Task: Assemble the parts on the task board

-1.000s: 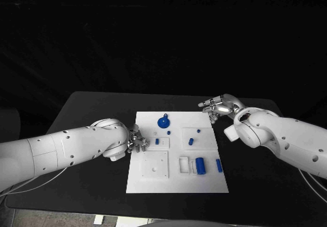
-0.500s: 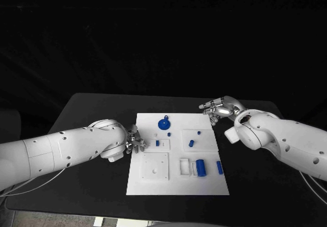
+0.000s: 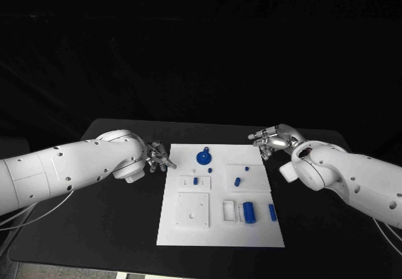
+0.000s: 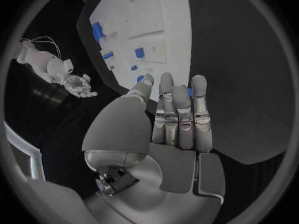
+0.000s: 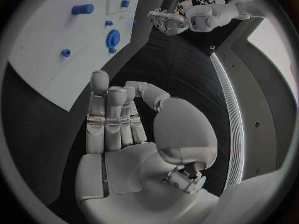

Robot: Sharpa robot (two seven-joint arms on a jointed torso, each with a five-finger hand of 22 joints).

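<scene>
We see the board (image 3: 219, 232) lying flat in the middle of the black bench (image 3: 100, 226), with blue parts spread over it. A round part (image 3: 203, 156) with a small stem sits near the far edge. Just nearer lie a tiny peg (image 3: 210, 170), a short peg (image 3: 247, 169) and a small slanted piece (image 3: 236, 181). A small block (image 3: 195, 181) stands in a raised white square. Toward the near right, a cylinder (image 3: 248, 212) lies beside a white frame (image 3: 228, 210), with a slim bar (image 3: 272, 211) just to its right.

Our left robot hand (image 3: 157, 158) hovers just off the board's far left corner, fingers straight and close together, holding a small blue piece. Our right robot hand (image 3: 269, 139) hangs beyond the far right corner, fingers extended and empty. Neither touches the board.
</scene>
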